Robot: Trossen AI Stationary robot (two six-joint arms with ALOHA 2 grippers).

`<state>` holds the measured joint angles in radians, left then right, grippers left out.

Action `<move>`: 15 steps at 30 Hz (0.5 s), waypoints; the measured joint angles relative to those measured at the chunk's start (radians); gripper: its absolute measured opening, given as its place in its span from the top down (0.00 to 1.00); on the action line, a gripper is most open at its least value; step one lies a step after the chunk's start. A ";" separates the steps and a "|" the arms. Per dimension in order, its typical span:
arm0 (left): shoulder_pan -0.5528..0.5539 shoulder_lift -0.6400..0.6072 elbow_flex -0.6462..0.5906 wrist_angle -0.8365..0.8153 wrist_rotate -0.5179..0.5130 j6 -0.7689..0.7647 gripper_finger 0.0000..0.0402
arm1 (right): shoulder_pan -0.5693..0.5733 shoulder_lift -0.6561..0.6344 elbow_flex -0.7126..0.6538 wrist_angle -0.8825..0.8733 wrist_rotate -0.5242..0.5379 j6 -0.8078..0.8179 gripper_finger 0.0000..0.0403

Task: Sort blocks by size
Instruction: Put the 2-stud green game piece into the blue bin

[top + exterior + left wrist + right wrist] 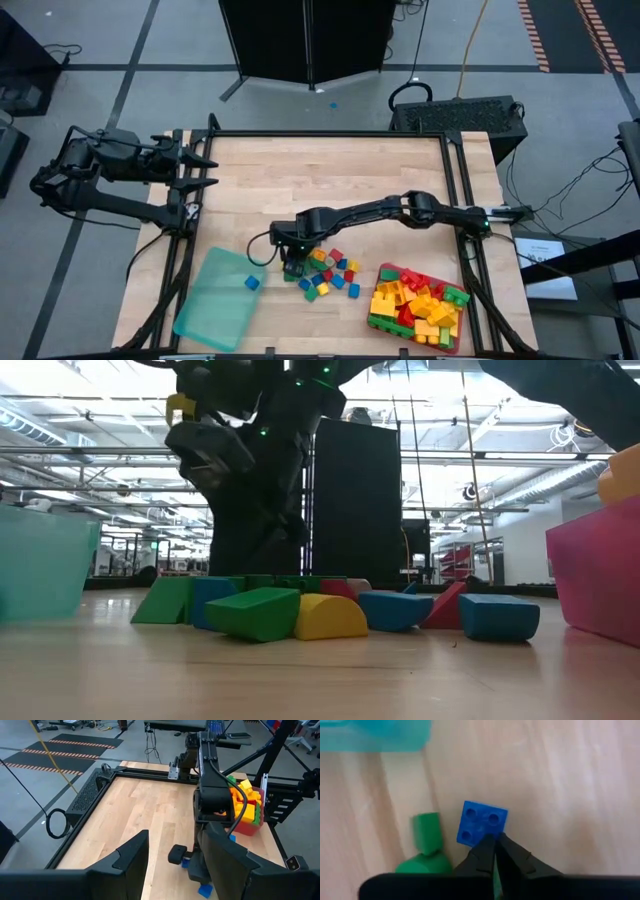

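Note:
Loose blocks [330, 275] in red, yellow, green and blue lie in a heap on the wooden table near its front edge. They also show in a row in the low view [330, 615]. My right gripper [292, 262] points down at the heap's left end, fingers shut [492, 841], their tips over a corner of a small blue four-stud block [481, 822]. A green block [426, 837] lies beside it. My left gripper [205, 170] waits open, high over the table's left edge [175, 865]. My right gripper's shut fingertips [485, 847] come steeply from above and cover one corner of the blue block [489, 831], where one stud is hidden. Whether they touch it or pinch anything I cannot tell. The block lies flat on the table, studs up.
A red tray [372, 318] at the front right holds many larger blocks [420, 305]. A flat teal tray [212, 300] at the front left holds one small blue block [252, 283]. Bare wood [330, 175] stretches across the table's far half.

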<state>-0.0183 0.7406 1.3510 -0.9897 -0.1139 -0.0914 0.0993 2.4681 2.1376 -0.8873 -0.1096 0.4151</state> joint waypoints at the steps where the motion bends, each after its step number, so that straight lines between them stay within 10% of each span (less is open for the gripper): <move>1: 0.000 0.000 0.000 0.000 0.000 0.000 0.53 | -0.002 -0.001 0.000 -0.006 0.006 0.000 0.97; 15: 0.000 0.000 0.000 0.000 0.000 0.000 0.53 | -0.014 -0.091 -0.003 -0.015 0.039 -0.054 1.00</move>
<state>-0.0182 0.7406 1.3510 -0.9899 -0.1139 -0.0914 0.0856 2.3768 2.1342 -0.9018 -0.0711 0.3614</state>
